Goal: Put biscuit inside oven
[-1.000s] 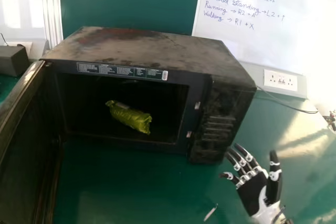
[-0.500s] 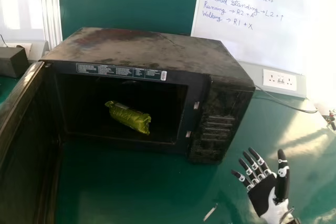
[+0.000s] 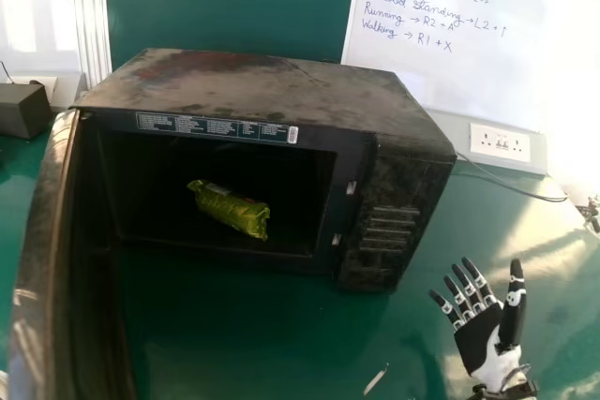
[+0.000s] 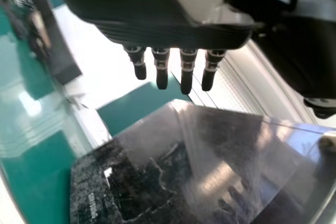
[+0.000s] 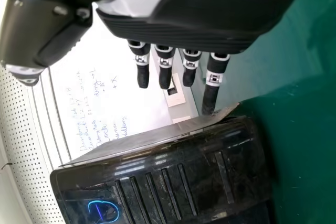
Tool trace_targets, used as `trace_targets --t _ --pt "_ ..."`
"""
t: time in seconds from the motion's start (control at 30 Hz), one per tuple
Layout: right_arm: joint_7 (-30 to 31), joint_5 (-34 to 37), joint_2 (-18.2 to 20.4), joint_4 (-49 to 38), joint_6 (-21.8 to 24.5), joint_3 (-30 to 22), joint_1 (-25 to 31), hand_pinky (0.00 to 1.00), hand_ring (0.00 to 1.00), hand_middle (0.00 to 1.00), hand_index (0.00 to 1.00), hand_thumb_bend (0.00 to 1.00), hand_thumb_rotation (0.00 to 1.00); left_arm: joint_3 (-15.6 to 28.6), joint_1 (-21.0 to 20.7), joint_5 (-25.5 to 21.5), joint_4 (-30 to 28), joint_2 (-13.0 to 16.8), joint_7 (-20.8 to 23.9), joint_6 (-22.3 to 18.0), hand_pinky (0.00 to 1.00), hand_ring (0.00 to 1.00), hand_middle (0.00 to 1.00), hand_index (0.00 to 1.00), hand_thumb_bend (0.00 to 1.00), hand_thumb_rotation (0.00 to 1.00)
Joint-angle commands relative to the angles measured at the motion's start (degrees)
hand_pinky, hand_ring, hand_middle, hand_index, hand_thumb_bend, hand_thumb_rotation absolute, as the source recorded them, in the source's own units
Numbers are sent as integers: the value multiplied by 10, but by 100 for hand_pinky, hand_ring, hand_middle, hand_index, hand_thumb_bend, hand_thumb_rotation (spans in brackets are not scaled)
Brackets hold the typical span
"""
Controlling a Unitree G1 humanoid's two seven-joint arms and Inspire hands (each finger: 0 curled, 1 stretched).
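Observation:
My right hand (image 3: 482, 336) is over the table right of the oven, fingers straight and nothing held; in the right wrist view the right hand (image 5: 199, 14) has its fingers extended near the oven's (image 5: 168, 182) panel side. In the head view the biscuit packet (image 3: 231, 209), green and shiny, lies inside the black oven (image 3: 281, 91), on its floor, touched by no hand. The oven door (image 3: 47, 259) stands open at the left. In the left wrist view my left hand (image 4: 157, 30) has straight fingers, with the door's dark glossy face (image 4: 184, 166) close by.
A small pen-like object (image 3: 376, 379) lies on the green table (image 3: 244, 344) in front of the oven. Behind are a whiteboard (image 3: 450, 72) and a wall socket (image 3: 500, 142). A dark box (image 3: 23, 110) sits at the back left, and a cable runs behind the oven's right side.
The oven door has swung partway inward, toward the oven. My right hand has moved right, away from the oven, its fingers still straight. The packet has stayed in place.

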Motion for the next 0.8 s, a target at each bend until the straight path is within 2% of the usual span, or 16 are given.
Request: trace_targets --t 0.0,0.17,0.3,0.47,0.77 --pt "-8 -2 9 9 3 -10 -9 75 95 99 96 90 79 -4 2 7 7 13 2 -23 100 100 100 100 85 89" --pt "-10 -12 17 16 -3 -8 -16 79 96 100 95 83 76 -2 0 34 0 27 7 -53 100 100 100 100 88 88" --pt "-10 -23 23 13 -5 -6 -18 84 96 100 91 76 79 12 -3 71 -20 24 21 -67 100 100 100 100 88 88" --pt "-8 -31 33 14 -6 -5 -20 86 96 97 88 75 78 4 13 90 -57 36 32 -46 100 100 100 100 88 87" --pt "-10 -44 48 3 -7 -1 -15 89 97 98 89 74 79 11 19 94 -86 99 29 -6 100 100 100 100 89 86"
